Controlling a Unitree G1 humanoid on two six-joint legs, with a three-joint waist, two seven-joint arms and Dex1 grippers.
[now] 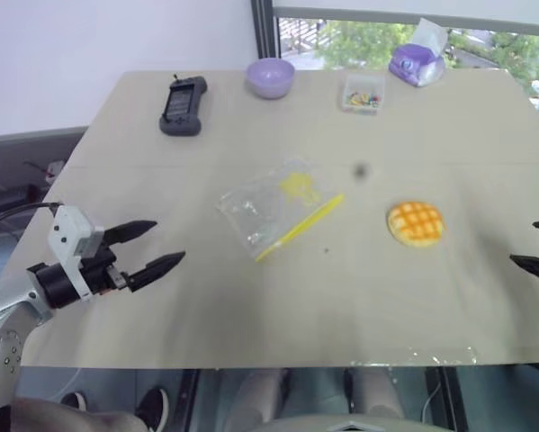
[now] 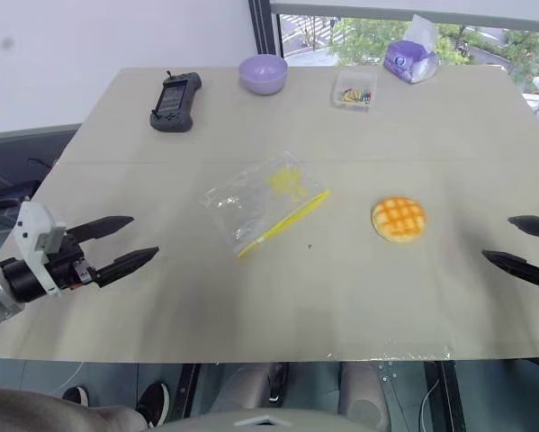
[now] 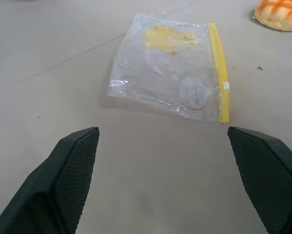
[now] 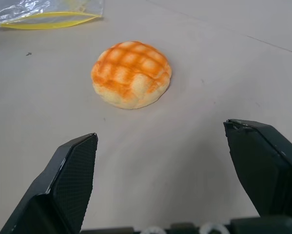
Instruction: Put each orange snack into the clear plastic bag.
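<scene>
An orange snack (image 1: 416, 223), a round bun with a criss-cross top, lies on the table right of centre; the right wrist view shows this orange snack (image 4: 131, 73) a short way ahead of the fingers. The clear plastic bag (image 1: 278, 207) lies flat at mid-table, its yellow zip strip on the side facing the snack, and the bag (image 3: 170, 73) holds nothing. My left gripper (image 1: 156, 247) hovers open over the table's left side, pointing at the bag. My right gripper (image 2: 514, 243) stands open at the right edge, aimed at the snack, empty.
Along the far side of the table (image 1: 251, 306) sit a dark handheld controller (image 1: 183, 105), a purple bowl (image 1: 270, 77), a small clear box of colourful bits (image 1: 363, 93) and a purple tissue pack (image 1: 417, 63). A person's legs and shoes show below the near edge.
</scene>
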